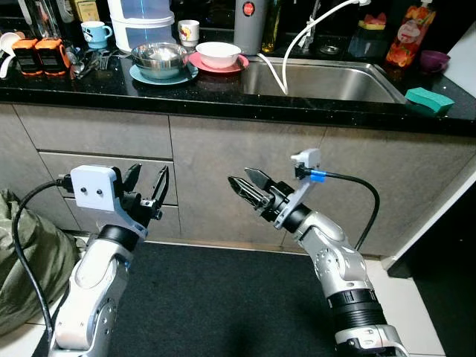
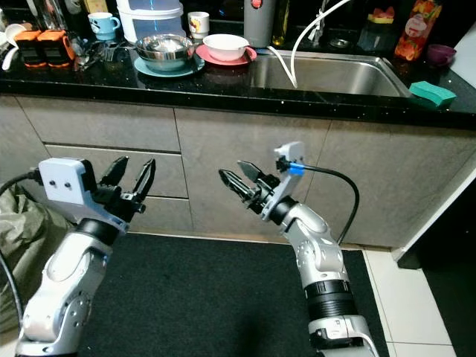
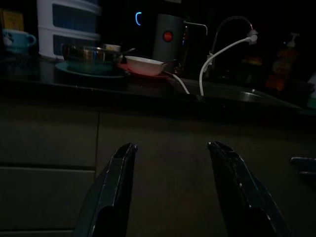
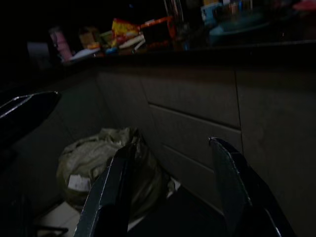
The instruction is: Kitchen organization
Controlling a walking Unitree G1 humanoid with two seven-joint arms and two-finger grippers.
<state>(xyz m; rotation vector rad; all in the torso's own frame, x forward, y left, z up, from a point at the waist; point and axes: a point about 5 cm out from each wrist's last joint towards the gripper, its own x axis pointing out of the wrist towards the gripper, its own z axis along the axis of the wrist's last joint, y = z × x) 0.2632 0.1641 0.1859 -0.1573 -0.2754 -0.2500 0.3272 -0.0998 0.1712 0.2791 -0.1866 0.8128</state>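
Note:
I face a black kitchen counter with a steel sink. On it stand a steel bowl on a teal plate, a white bowl on a pink plate, a blue mug and a white cup. Both arms are raised slightly above counter height, before the grey cabinet fronts. My left gripper is open and holds nothing. My right gripper is open too, pointing left, with nothing between its fingers.
A green sponge lies on the counter's right end, a purple bowl and an orange bottle behind it. A white hose hangs into the sink. A dark mat covers the floor. A stuffed green bag sits at left.

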